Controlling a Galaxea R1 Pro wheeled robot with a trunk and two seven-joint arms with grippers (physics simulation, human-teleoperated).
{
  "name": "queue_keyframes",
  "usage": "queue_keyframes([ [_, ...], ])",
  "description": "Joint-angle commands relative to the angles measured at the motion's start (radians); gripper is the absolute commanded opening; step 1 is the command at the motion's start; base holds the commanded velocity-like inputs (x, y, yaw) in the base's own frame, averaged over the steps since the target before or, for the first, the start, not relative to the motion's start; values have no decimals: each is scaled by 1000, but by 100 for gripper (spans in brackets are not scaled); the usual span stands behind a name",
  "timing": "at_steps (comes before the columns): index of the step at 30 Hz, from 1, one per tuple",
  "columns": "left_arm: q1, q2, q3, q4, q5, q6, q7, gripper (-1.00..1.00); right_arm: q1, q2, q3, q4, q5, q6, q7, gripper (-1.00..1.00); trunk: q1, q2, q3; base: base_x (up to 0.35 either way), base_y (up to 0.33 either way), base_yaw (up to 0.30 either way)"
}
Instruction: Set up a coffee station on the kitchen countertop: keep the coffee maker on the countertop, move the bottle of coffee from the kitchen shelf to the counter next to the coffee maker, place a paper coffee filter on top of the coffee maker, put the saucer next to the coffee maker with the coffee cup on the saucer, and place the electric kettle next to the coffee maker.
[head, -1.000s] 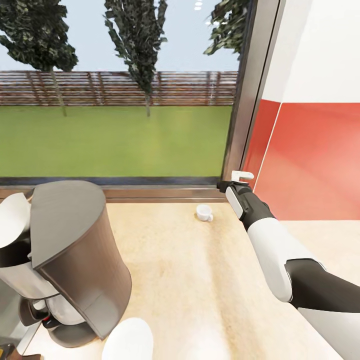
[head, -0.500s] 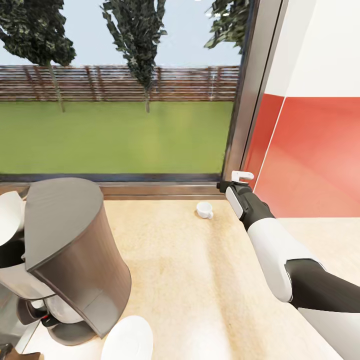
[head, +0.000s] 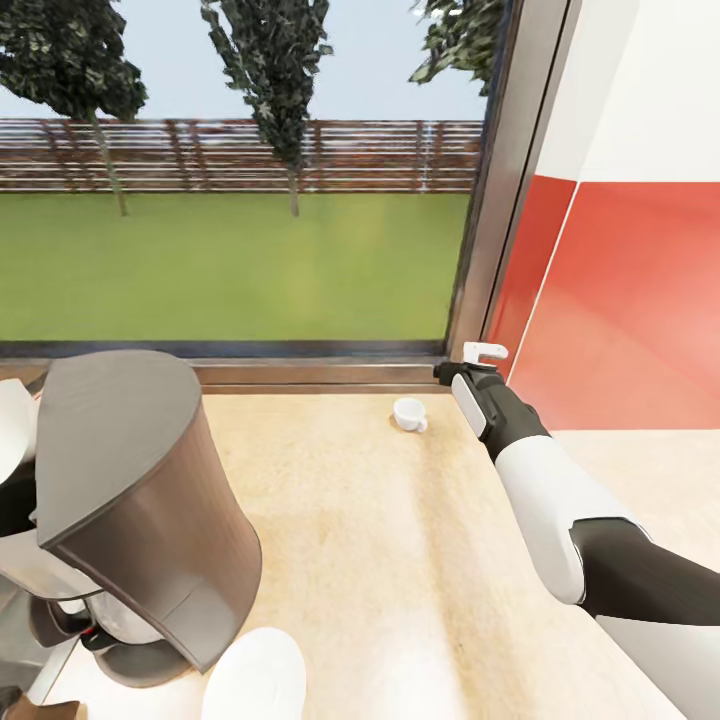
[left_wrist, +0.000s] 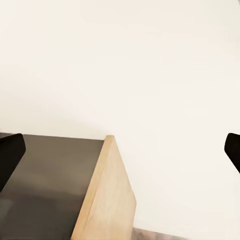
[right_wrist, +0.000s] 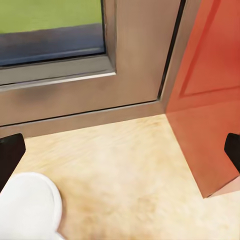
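While the right arm is reaching out over the kitchen countertop (head: 420, 560), its right gripper (head: 478, 362) is hovering close to the window frame (head: 490, 200) at the far edge, just beside the coffee cup (head: 408, 414). In the right wrist view the two dark fingertips (right_wrist: 11, 155) are sitting at opposite edges of the picture, so the jaws are standing wide apart with nothing between them. The cup is resting on the light beige, wood-look worktop near the sill, and its white rim is showing in the right wrist view (right_wrist: 27, 207) as well.

The coffee maker (head: 140, 510) is standing at the near left of the counter, tall and dark grey, with its glass carafe and round black base tucked under it. The saucer (head: 258, 678) is lying flat just beside the machine's base, at the near edge of the head view, well apart from the cup.

Behind the counter a large window is looking out on a green lawn (head: 230, 260), a slatted wooden fence and dark trees. To the right of the frame, a wall is rising, red (head: 640, 310) below and white above.

The left gripper (left_wrist: 120, 155) is also holding its dark fingertips far apart, facing a plain cream wall (left_wrist: 150, 65) with the edge of a pale wooden panel (left_wrist: 107, 200) and a dark surface beside it.
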Motion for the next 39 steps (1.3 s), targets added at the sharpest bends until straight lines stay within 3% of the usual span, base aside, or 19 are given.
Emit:
queue_keyframes([
  [1,-1,0,-4,2,-3,-4,3,100,-1,0,1,-1,-11,3,-7,100,1,-2,-3,0,0,0],
  [31,-1,-2,1,3,0,-4,5,100,0,1,3,4,-9,3,-7,100,1,-2,-51,0,0,22],
  [39,-1,-2,1,3,0,-4,4,100,1,4,3,71,-12,1,-6,100,1,-2,-62,0,0,146],
])
